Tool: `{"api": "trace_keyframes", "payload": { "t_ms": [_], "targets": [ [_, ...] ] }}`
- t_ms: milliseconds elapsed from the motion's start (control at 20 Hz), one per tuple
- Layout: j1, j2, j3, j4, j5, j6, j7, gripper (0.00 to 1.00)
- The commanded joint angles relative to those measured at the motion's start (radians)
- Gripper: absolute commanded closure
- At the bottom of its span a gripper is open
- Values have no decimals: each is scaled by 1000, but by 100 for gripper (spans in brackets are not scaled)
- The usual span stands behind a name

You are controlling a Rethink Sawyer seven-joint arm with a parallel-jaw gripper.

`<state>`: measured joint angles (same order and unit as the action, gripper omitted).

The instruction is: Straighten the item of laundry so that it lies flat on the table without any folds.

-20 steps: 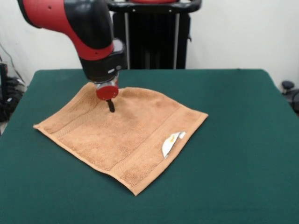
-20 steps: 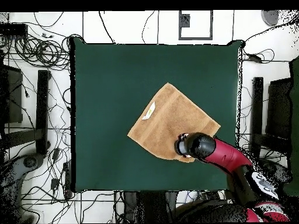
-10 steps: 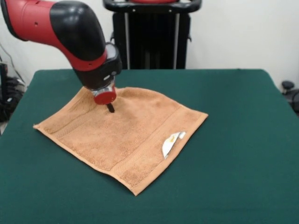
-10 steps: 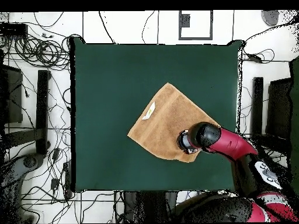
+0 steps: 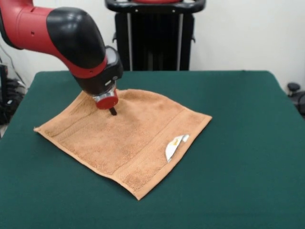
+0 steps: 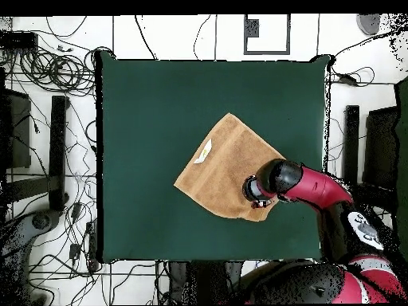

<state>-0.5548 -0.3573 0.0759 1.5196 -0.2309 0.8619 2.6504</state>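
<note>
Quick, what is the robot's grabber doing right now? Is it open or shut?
End effector: cannot tell whether open or shut; its dark tip points down at the orange towel, near the towel's far corner, and no cloth looks lifted.

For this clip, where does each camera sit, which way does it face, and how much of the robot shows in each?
Front view: sits across the dark green felt-topped table, facing the robot; it shows the red and black arm coming down from upper left, its tool at the square orange-tan terry towel.
Overhead view: sits above, looking straight down; the arm enters from lower right, over the towel.
Shared: both show the table, the whole towel with its small white label, and the arm's end over one towel corner area.
</note>
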Motion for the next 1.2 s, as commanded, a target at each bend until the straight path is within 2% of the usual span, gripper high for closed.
{"api": "trace_keyframes", "payload": {
  "t_ms": [50, 350, 500, 700, 1200],
  "targets": [
    [7, 128, 141, -145, -71, -279, -138, 0],
    [33, 115, 111, -122, -74, -309, -60, 0],
    [101, 76, 37, -95, -95, -368, 61, 0],
    [175, 31, -33, -56, -78, -361, 169, 0],
    [204, 27, -70, -51, -27, -353, 149, 0]
  ]
}}
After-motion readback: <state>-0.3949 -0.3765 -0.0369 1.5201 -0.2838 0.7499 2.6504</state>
